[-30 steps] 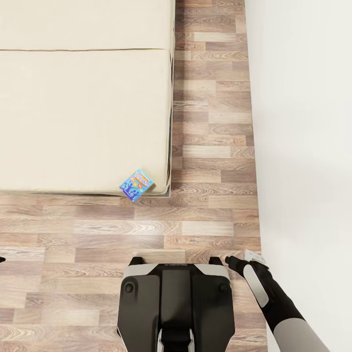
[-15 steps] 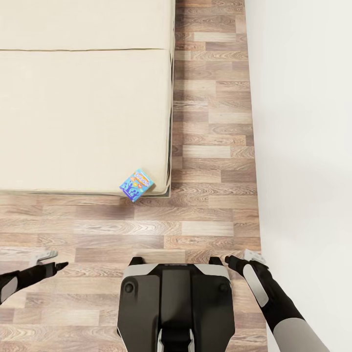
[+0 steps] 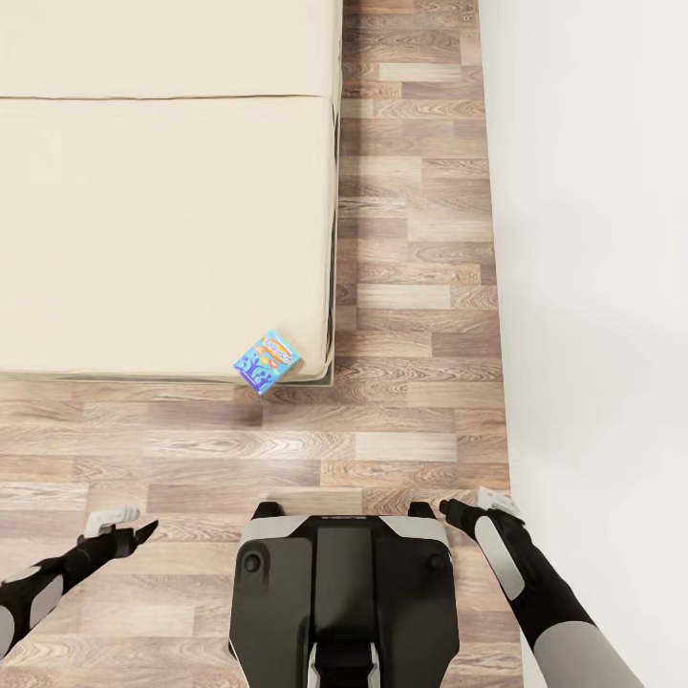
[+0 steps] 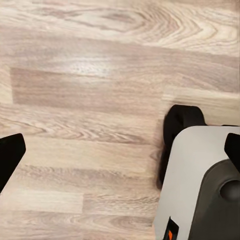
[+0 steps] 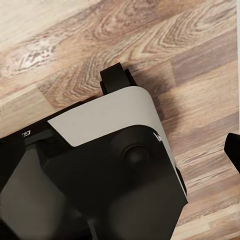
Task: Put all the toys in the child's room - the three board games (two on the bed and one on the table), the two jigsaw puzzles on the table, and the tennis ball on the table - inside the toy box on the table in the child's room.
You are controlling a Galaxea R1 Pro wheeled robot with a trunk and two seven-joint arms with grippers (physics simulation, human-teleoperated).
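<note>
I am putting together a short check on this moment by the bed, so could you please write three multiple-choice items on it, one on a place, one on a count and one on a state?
1. Where does the blue board game lie?
A. On the floor by the wall
B. On the near right corner of the bed, at its edge
C. In the middle of the mattress

2. How many board games lie on the bed in the head view?
A. One
B. Two
C. Three

3. What does the left gripper hold?
A. A tennis ball
B. The blue box
C. Nothing

Answers: 1 B, the box sits at the mattress corner nearest the robot base. 2 A, the blue box is the one game seen there. 3 C, the left gripper hangs over bare wood floor, with nothing between its fingertips.
</note>
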